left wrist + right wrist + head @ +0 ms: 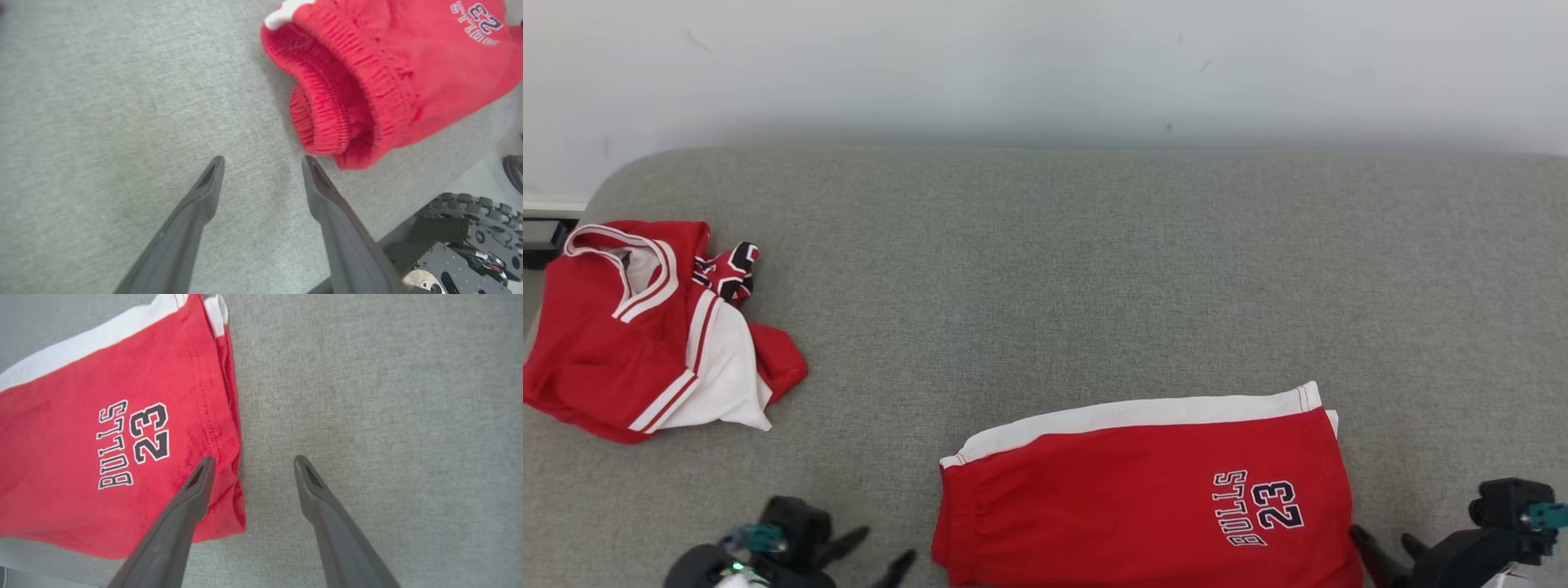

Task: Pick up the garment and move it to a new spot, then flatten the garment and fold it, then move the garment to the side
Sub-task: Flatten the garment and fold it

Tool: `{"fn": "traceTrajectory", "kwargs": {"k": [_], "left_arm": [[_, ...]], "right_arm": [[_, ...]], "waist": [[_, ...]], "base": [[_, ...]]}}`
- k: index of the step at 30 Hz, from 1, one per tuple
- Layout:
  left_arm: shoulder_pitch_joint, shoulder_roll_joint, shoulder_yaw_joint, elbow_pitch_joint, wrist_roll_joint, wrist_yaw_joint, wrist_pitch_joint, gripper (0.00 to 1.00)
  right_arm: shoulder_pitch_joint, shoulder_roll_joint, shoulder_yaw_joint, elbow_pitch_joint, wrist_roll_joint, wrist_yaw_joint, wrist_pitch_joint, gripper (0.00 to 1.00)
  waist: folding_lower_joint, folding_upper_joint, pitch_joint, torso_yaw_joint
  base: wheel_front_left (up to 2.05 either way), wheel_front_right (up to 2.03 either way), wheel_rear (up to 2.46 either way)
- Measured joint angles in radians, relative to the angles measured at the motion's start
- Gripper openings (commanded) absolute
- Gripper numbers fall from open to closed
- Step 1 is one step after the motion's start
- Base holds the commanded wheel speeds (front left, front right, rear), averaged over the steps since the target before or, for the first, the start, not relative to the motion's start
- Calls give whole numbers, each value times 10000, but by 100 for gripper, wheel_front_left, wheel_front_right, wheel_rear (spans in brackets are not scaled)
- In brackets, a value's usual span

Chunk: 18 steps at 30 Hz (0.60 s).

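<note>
The shorts (1143, 490) lie flat at the near edge of the cushion (1094, 269), a little right of its middle. They are red knit cloth with a white stripe along the far side. The gathered, ribbed waistband faces the cushion's left and the stitched leg hem faces its right. "BULLS 23" is printed in dark, white-edged letters near the hem. In the left wrist view the waistband gapes as a soft red tube. In the right wrist view the hem shows layers of cloth stacked edge over edge.

The left gripper (880, 549) sits low at the near edge, just left of the waistband. Its jaws are spread apart and hold nothing, and its tips are over bare cushion. The right gripper (1384, 543) sits just right of the hem, jaws likewise spread and empty. In the right wrist view one finger (196, 490) overlaps the hem corner; I cannot tell whether it touches the cloth.

A jersey (645, 335), red with white trim, lies crumpled at the cushion's left edge, well apart from the shorts.

The cushion is grey, coarse-woven cloth with a rounded far-left corner, set against a pale wall (1045, 65). Its middle, far side and right side are bare. The robot's base (470, 245), with a studded black wheel, stands beside the near edge.
</note>
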Motion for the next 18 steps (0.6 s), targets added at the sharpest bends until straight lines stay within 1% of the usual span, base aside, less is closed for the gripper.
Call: {"fn": "traceTrajectory", "kwargs": {"k": [2, 4, 6, 8, 9, 12, 14, 17, 18], "left_arm": [[134, 50, 424, 15, -228, 376, -276, 100], [360, 40, 926, 75, -591, 842, -679, 100], [562, 50, 1452, 79, -790, 1327, -1185, 100], [728, 40, 2071, 36, -1049, 1914, -1793, 100], [821, 42, 2428, 4, -1185, 2088, -2144, 100], [1094, 6, 3225, -140, -1287, 2138, -3081, 100], [1322, -96, 3563, -238, -1279, 2128, -3126, 100], [1671, -328, 3969, -493, -1208, 2117, -3058, 100], [1789, -470, 4261, -483, -1145, 2040, -3058, 100]], "right_arm": [[11, -8, -176, -161, -67, -174, -140, 100], [156, -58, -272, -265, -299, -305, -293, 100], [301, -67, -522, -391, -520, -550, -602, 100], [310, -100, -725, -633, -646, -637, -1014, 100], [270, -84, -815, -767, -646, -650, -1260, 100], [4, 203, -988, -1034, -581, -671, -1952, 100], [-109, 351, -915, -1172, -583, -610, -2433, 100], [-212, 510, -639, -1254, -635, -420, -3114, 100], [-233, 577, -554, -1275, -644, -326, -3363, 100]], "waist": [[0, 0, -83, 29], [0, 0, -181, 61], [0, 0, -294, 96], [0, 0, -415, 132], [0, -1, -476, 149], [-1, -1, -678, 192], [-1, -1, -815, 219], [-1, -1, -1027, 268], [-1, -1, -1097, 286]], "base": [[0, 0, 0], [0, 0, 0], [0, 0, 0], [0, 0, 0], [0, 0, 0], [0, 0, 0], [0, 0, 0], [0, 0, 0], [0, 0, 0]]}}
